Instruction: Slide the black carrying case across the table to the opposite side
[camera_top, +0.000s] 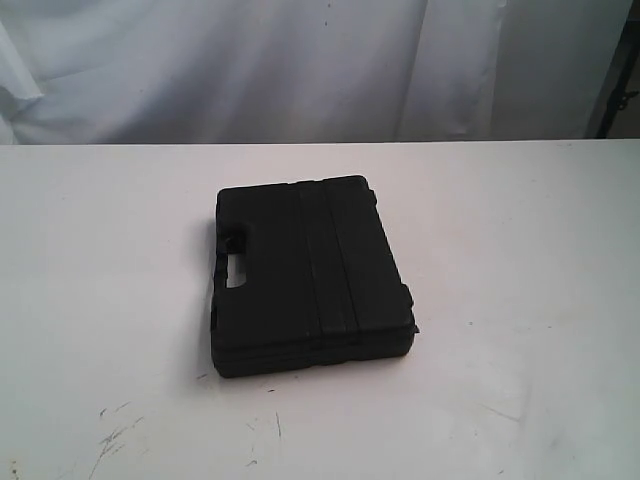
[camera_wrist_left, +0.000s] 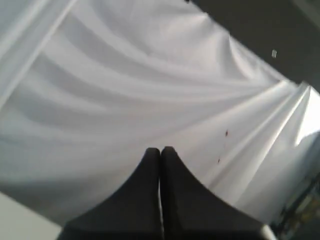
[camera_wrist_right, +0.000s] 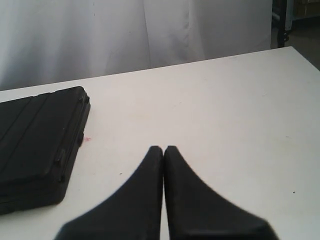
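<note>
A white curtain (camera_top: 300, 70) hung behind the table (camera_top: 520, 250). The case (camera_top: 310, 275) lay flat near the table's middle, handle toward the left edge. The right gripper (camera_wrist_right: 163, 148) hung over bare tabletop beside the case, and the left gripper (camera_wrist_left: 160, 150) faced the curtain. Both were pinched closed and empty. Scuffs (camera_top: 115, 435) marked the near left corner.

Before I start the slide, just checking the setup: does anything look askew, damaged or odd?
Little. The black carrying case lies flat and closed but is turned slightly askew to the edges of the table, and a small dark bit juts from its near right corner. Dark scuff marks mar the table's near left.
</note>
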